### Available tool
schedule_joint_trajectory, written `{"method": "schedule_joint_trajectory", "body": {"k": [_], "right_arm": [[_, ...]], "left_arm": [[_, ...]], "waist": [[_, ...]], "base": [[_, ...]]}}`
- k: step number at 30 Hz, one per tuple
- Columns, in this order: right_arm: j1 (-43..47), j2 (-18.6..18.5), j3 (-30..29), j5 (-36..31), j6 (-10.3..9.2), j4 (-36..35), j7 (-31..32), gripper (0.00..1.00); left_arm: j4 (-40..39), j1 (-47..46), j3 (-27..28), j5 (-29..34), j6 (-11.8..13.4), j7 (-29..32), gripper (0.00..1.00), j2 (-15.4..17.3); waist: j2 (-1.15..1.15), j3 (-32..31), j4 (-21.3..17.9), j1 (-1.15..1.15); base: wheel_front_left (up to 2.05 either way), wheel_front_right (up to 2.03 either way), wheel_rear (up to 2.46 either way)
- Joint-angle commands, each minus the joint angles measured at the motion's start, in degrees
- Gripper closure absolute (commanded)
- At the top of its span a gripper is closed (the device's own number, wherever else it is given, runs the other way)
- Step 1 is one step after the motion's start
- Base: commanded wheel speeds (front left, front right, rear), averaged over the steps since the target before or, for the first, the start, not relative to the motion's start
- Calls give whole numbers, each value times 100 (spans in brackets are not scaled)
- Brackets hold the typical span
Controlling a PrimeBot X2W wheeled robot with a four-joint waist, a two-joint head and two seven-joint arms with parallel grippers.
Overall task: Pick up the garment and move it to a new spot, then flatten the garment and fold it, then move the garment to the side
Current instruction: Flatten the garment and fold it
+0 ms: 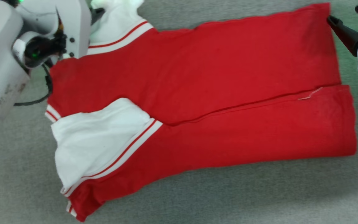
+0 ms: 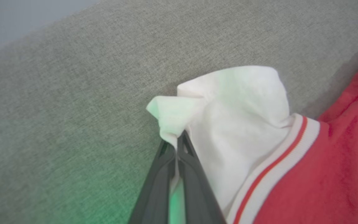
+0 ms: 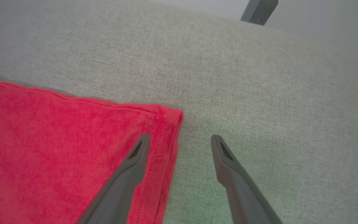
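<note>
The garment (image 1: 197,93) lies spread on the grey fabric surface (image 1: 228,193). The left gripper (image 2: 176,146) has its jaws pressed together, pinching a white sleeve corner. The right gripper (image 3: 181,140) has its jaws spread over a red hem corner.

I see the garment (image 1: 228,77) lying across the fabric surface (image 1: 259,193), its far-left sleeve inside my left gripper (image 2: 176,140); my right gripper (image 3: 180,141) straddles its far-right corner.
</note>
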Motion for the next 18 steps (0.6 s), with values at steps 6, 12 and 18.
{"method": "schedule_joint_trajectory", "body": {"k": [6,12,18], "right_arm": [[-667,-163,491,500,-9,657,996,0],[-833,-168,811,685,-9,1136,1051,56],[-810,-326,1020,744,-9,1421,598,100]], "left_arm": [[-41,-155,-385,-144,1,-196,100,-113],[-76,-232,-596,-353,1,-499,100,-280],[-97,-100,-679,-633,1,-1062,100,-350]], "waist": [[0,142,303,0],[0,135,443,0],[0,-201,607,0]], "base": [[0,0,0],[0,0,0],[0,0,0]]}}
